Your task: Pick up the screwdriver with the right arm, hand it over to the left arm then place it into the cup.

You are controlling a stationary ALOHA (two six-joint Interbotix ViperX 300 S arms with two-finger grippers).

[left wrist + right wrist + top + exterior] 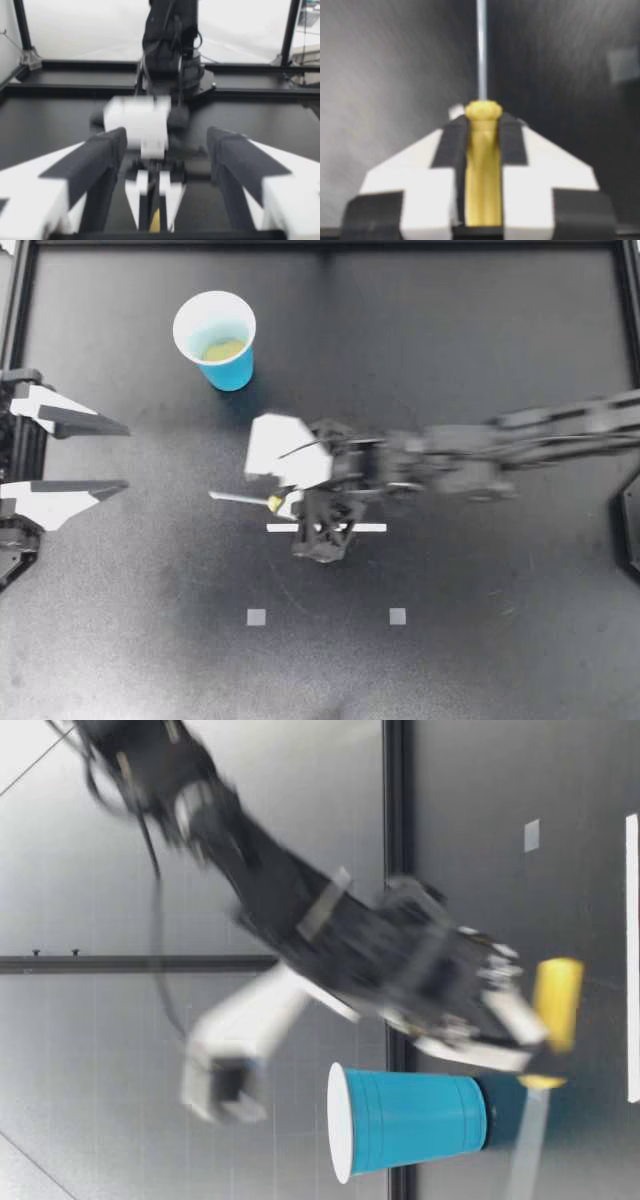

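The screwdriver [262, 501] has a yellow handle and a thin metal shaft pointing toward the left side of the table. My right gripper [285, 492] is shut on the handle near the table's middle. In the right wrist view the handle [482, 170] sits clamped between both fingers of my right gripper [482, 137], and the shaft [481, 50] sticks out ahead. My left gripper [112, 455] stands wide open at the left edge, apart from the tool. In the left wrist view my left gripper [165, 165] faces the right arm. The blue cup [216, 338] stands upright at the back left.
A white tape line [370, 528] lies under the right gripper, and two small white squares [256, 617] [397, 616] sit nearer the front. A black frame rail [320, 246] borders the table. In the low view the cup [410, 1120] stands beside the held screwdriver [557, 1003].
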